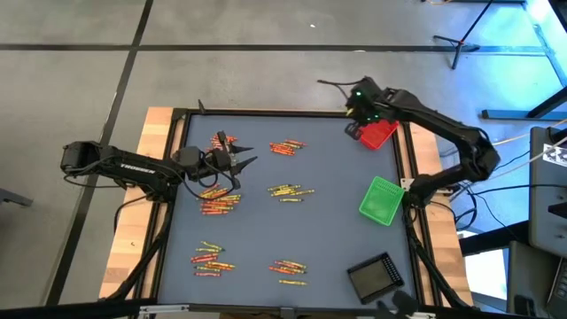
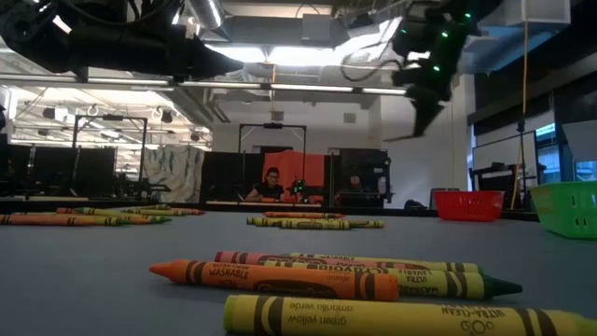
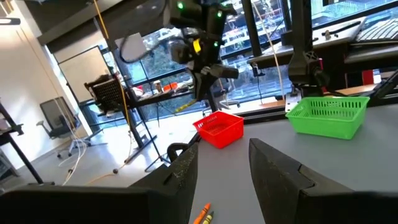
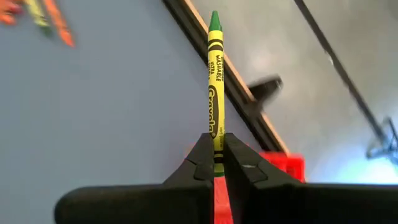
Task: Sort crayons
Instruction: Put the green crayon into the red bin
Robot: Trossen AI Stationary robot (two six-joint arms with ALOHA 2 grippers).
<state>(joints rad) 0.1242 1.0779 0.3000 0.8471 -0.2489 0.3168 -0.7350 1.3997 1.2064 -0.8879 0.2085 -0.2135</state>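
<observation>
Crayons lie in several small piles on the grey table: (image 1: 286,147), (image 1: 291,190), (image 1: 219,202), (image 1: 211,259), (image 1: 290,270). More crayons (image 2: 308,275) show close up in the low view. My right gripper (image 1: 353,113) hangs high over the table's far edge, beside the red tray (image 1: 378,134). It is shut on a green-yellow crayon (image 4: 214,68). My left gripper (image 1: 244,159) stands open and level over the table's left part, near a crayon pile (image 1: 221,142), with nothing between its fingers (image 3: 267,162). My right gripper (image 4: 216,140) pinches the green-yellow crayon near its blunt end (image 4: 216,127) between the two fingertips. The crayon runs straight on ahead of the fingers, pointed tip (image 4: 214,20) away from them. It is lifted clear of the table, with the red tray (image 4: 283,165) below.
A green tray (image 1: 383,199) stands at the right edge and a black tray (image 1: 372,276) at the near right corner. A raised dark frame (image 1: 266,112) borders the table. People sit in the room beyond the table (image 2: 270,187).
</observation>
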